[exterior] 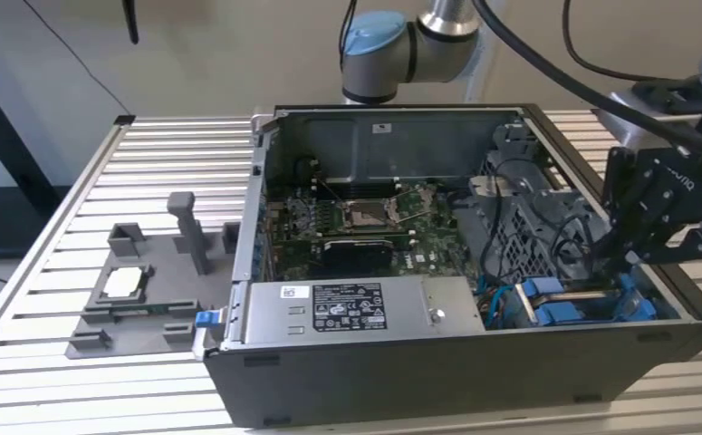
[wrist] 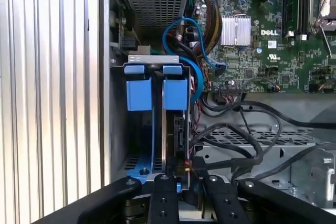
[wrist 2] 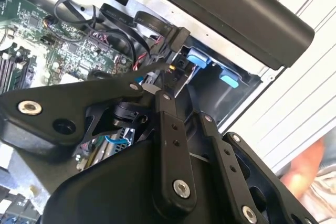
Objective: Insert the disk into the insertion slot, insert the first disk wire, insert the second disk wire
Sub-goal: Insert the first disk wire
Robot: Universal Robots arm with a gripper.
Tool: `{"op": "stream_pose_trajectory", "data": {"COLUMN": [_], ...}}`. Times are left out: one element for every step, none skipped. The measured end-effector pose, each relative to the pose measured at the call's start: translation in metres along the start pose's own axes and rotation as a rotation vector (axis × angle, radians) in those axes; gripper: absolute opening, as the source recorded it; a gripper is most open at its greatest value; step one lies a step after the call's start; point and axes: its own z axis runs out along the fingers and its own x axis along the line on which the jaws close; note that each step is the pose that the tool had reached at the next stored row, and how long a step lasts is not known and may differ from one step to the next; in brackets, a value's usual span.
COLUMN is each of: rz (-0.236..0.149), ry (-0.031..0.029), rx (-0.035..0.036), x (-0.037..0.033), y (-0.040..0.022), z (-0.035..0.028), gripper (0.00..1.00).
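Black plug of disk wire (wrist: 210,167) is pinched narrow by gripper (wrist: 184,176). Seated on edge in insertion slot (wrist: 138,93), disk (wrist: 177,129) is found just ahead of tool tips. Its long axis is judged to run straight away from tool, w/ port end facing plug.

Blue slot latches (wrist: 139,93), green motherboard (wrist: 262,40).
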Motion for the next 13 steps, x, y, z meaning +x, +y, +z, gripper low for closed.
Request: {"op": "stream_pose_trajectory", "data": {"rz": [0.000,0.000,0.000,0.000,0.001,0.001,0.001,0.001,0.001,0.002,0.002,0.002,0.002], "ry": [-0.0001,-0.0001,-0.0001,0.0000,-0.0002,-0.0002,-0.0002,0.0000,0.0000,0.0000,-0.0001,-0.0003,-0.0001], "rx": [0.0000,0.0000,0.0000,0.0000,0.0000,0.0000,0.0000,0.0001,0.0001,0.0001,0.0001,0.0000,0.0001], "x": [-0.0001,-0.0001,-0.0002,-0.0002,-0.0002,-0.0002,-0.0003,-0.0003,-0.0003,-0.0004,-0.0004,-0.0004,-0.0004], "y": [0.0001,0.0001,0.0002,0.0002,0.0002,0.0002,0.0002,0.0003,0.0003,0.0003,0.0003,0.0003,0.0004], "z": [-0.0017,-0.0036,-0.0056,-0.0071,-0.0078,-0.0082,-0.0087,-0.0096,-0.0107,-0.0119,-0.0125,-0.0131,-0.0138], "gripper": [0.27,0.27,0.27,0.27,0.27,0.27,0.27,0.27,0.27,0.27,0.27,0.27,0.27]}}
